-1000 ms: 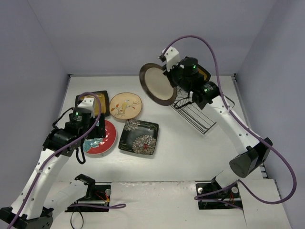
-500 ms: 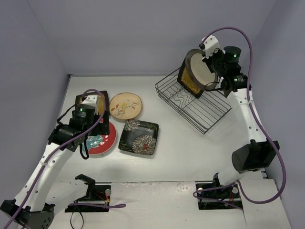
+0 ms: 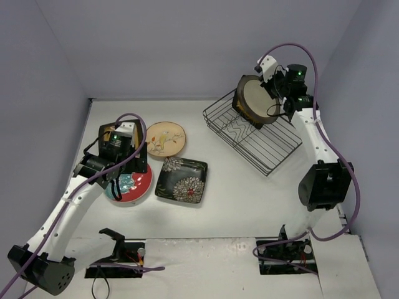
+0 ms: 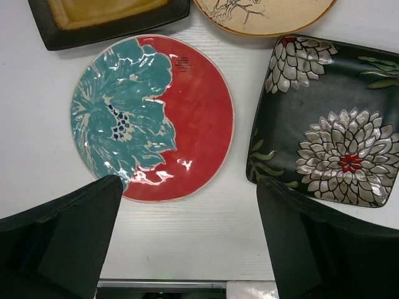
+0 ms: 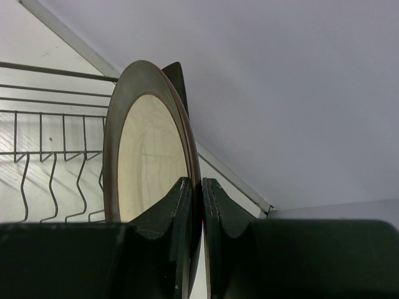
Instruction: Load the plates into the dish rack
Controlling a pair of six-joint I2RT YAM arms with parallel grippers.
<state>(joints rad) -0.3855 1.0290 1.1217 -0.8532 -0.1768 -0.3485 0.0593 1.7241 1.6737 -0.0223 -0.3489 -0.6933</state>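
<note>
My right gripper (image 3: 275, 101) (image 5: 201, 187) is shut on the rim of the round cream brown-rimmed plate (image 3: 255, 98) (image 5: 146, 156). It holds the plate upright over the far end of the black wire dish rack (image 3: 269, 148) (image 5: 50, 124). A dark corner of another plate (image 5: 176, 76) pokes out just behind it. My left gripper (image 3: 123, 172) (image 4: 187, 215) is open, hovering over the near edge of the red-teal floral plate (image 3: 138, 185) (image 4: 156, 118), with bare table between its fingers. On the table lie the dark flowered plate (image 3: 181, 179) (image 4: 330, 124), the small beige plate (image 3: 164, 138) (image 4: 262, 15) and an amber square plate (image 3: 128, 126) (image 4: 106, 18).
Grey walls close the table on three sides, and the rack sits near the far right corner. Purple cables loop above both arms. The rack's wavy dividers (image 3: 234, 132) show left of the held plate.
The right arm has swung the cream plate from left of the rack to its far end and turned it upright. The left gripper has stayed open and nearly in place by the red-teal plate.
</note>
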